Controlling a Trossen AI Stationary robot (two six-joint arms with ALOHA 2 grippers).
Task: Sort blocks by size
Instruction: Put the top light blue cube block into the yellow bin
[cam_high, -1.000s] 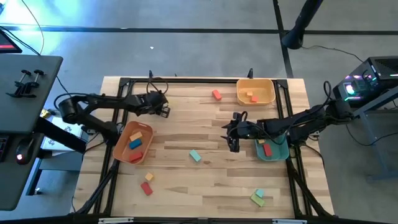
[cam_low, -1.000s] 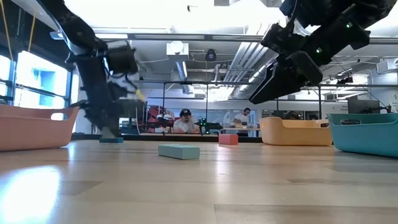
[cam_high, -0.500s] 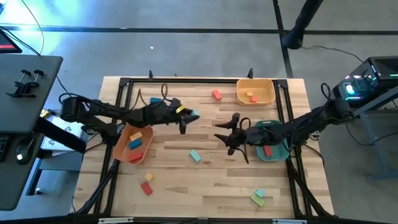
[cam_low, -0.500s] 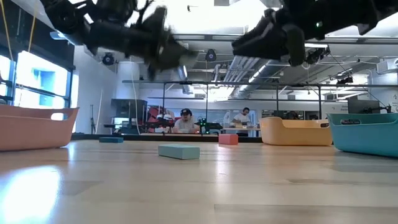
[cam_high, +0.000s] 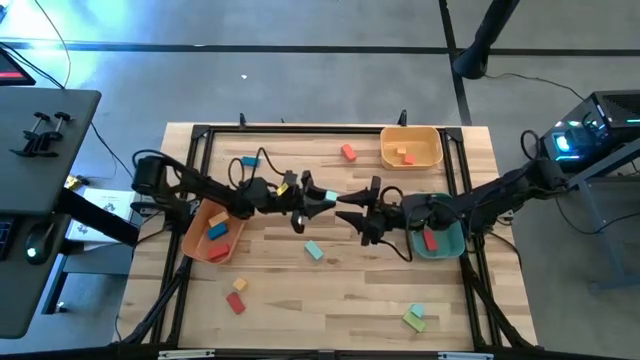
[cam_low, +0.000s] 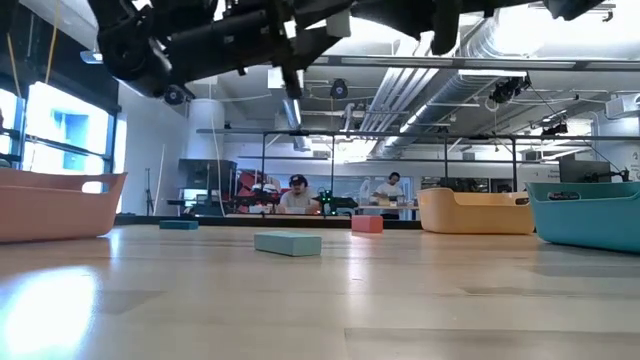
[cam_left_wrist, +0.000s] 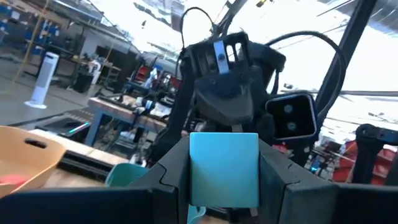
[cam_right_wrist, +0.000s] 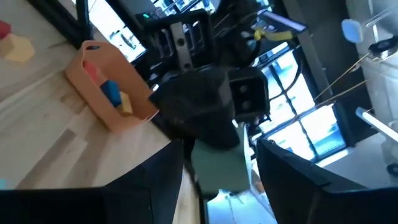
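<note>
Above the middle of the table, my left gripper (cam_high: 322, 197) is shut on a teal block (cam_high: 331, 196) and points level toward the table's right. My right gripper (cam_high: 346, 205) faces it from the right and is open. In the right wrist view its fingers (cam_right_wrist: 163, 180) stand on either side of the block (cam_right_wrist: 217, 167), with narrow gaps showing. Loose blocks lie flat on the wood: a red one (cam_high: 348, 152), a blue one (cam_high: 250, 160), a teal one (cam_high: 314, 250), a yellow and a red one (cam_high: 236, 296), and a green and teal pair (cam_high: 415, 318). My left gripper pinches the teal block by two opposite sides (cam_left_wrist: 196, 175) between its two fingers. The fingers come level from the table's left. The block is lifted clear of the table, its free face turned toward my right gripper.
An orange bin (cam_high: 196, 238) with several blocks sits at the left edge. A yellow bin (cam_high: 430, 150) with orange blocks is at the far right, and a teal bin (cam_high: 447, 243) with a red block is at the right. People sit far behind the table (cam_low: 296, 196).
My left gripper has swung from the far left toward the table's middle. It has risen and tipped from pointing down to level, with the teal block held throughout. My right gripper has risen, rolled, and come a little leftward to face it.
</note>
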